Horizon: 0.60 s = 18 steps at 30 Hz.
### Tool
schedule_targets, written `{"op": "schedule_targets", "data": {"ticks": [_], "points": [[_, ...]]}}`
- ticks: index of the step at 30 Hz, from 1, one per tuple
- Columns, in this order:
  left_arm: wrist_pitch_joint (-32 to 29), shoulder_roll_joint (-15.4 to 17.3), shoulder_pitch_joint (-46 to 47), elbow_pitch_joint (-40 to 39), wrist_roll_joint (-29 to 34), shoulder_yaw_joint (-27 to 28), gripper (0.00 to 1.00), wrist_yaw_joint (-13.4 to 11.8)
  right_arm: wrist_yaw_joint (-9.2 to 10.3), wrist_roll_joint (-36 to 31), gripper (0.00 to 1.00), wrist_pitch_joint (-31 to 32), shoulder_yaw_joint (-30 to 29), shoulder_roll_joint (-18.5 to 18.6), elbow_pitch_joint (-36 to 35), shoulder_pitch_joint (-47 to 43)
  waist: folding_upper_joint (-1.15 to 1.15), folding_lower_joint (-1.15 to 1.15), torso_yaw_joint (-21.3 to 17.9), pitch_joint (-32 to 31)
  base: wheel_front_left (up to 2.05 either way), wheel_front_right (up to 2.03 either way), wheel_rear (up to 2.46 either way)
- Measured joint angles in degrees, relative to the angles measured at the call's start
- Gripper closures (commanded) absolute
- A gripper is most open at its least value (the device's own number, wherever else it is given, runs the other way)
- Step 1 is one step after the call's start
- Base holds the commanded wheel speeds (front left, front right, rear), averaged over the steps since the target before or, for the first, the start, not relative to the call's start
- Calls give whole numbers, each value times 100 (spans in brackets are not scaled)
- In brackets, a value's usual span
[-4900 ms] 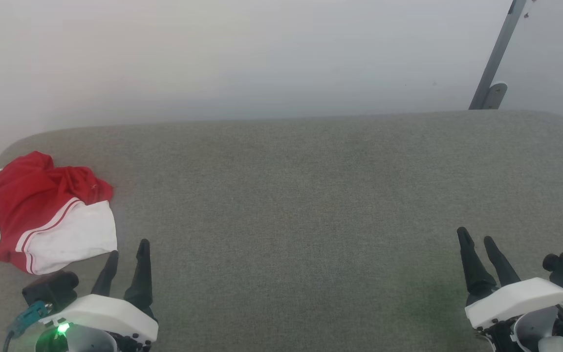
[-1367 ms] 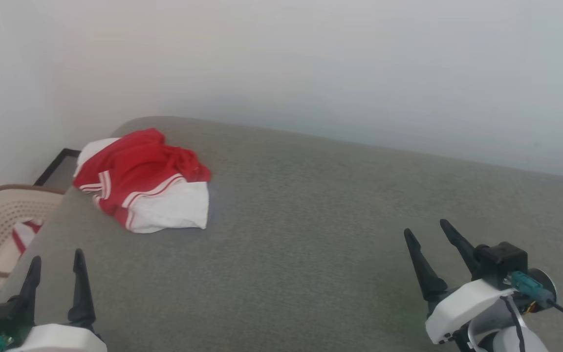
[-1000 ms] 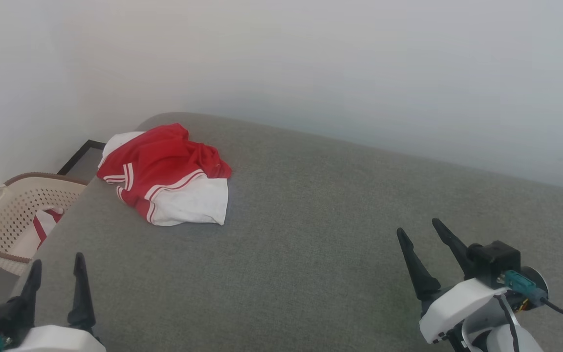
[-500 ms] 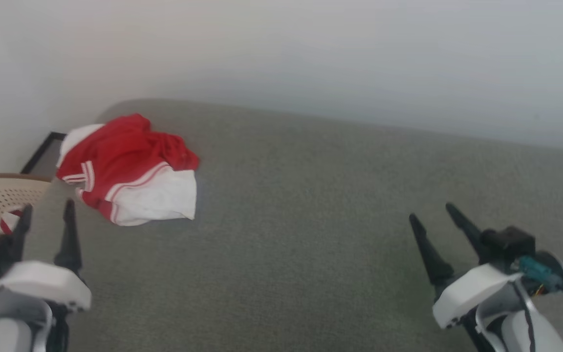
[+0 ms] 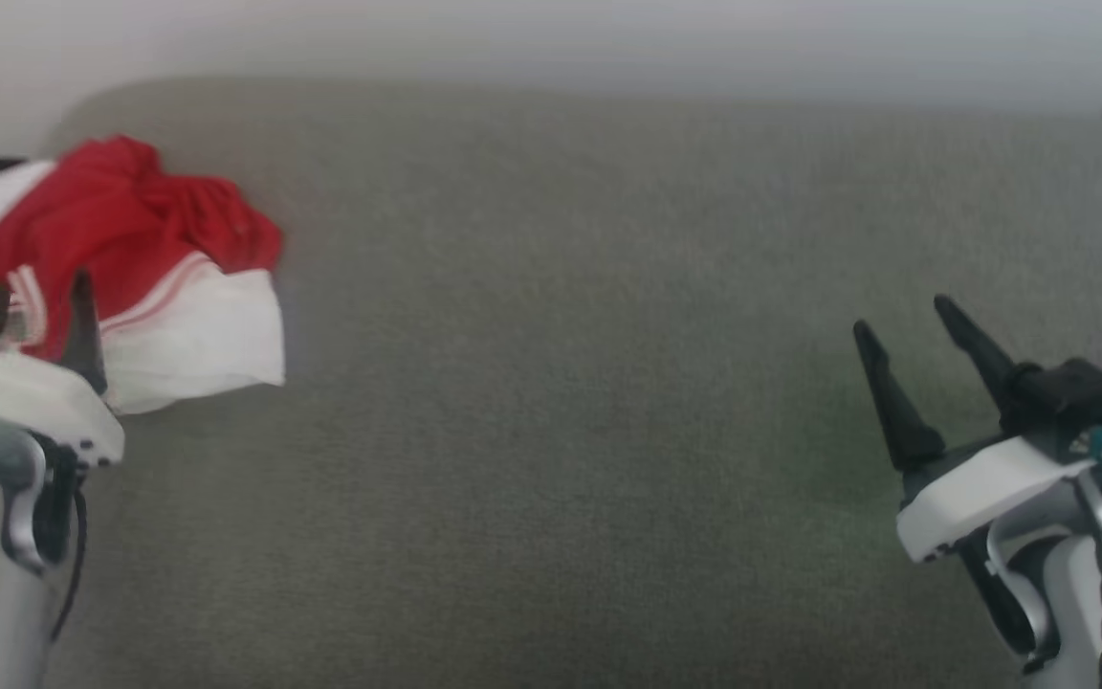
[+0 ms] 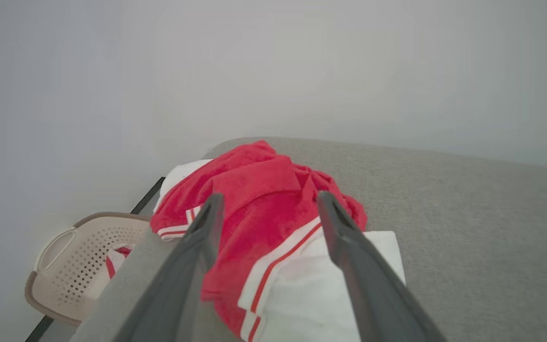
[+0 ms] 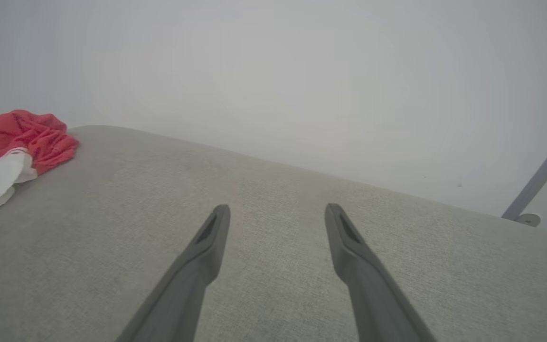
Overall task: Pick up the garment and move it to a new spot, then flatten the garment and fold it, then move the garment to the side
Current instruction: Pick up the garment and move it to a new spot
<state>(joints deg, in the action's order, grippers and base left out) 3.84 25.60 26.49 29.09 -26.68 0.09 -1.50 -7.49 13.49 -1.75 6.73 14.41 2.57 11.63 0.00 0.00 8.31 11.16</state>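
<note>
The garment (image 5: 130, 258) lies crumpled in a heap at the far left corner of the grey desk (image 5: 561, 383), with the red part on top and a white part spread toward the near side. It lies in the same heap and in the same corner as half a second ago. The head camera has tipped down since then, so much less of the pale wall shows and the whole picture has shifted.

The left hand (image 5: 39, 287) has come forward to the garment. Half a second ago its fingertips stood apart from the cloth, at the near left; now in the head view they overlap the near left edge of it. In the left wrist view the red and white cloth shows between the two fingers, which are spread wide and grip nothing. Whether they touch the cloth cannot be told.

The right hand (image 5: 903, 316) hangs over bare desk, well apart from the garment, with its fingers also spread and nothing between them, much as before.

A beige basket (image 6: 79, 266) stands below the left end of the desk.
</note>
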Motion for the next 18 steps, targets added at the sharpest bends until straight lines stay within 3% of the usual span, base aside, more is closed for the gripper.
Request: {"op": "schedule_targets", "data": {"ticks": [8, 18], "points": [[-715, 137, 1084, 1319, 64, -298, 0, 96, 0, -7, 0, 126, 9, 142, -231, 242, 0, 0, -210, 675, 0, 0, 0], [-1722, 115, 2143, 2648, -63, -533, 0, 456, 0, -7, 0, 269, -26, 240, -471, 452, 0, 0, -379, 1320, 0, 0, 0]]}}
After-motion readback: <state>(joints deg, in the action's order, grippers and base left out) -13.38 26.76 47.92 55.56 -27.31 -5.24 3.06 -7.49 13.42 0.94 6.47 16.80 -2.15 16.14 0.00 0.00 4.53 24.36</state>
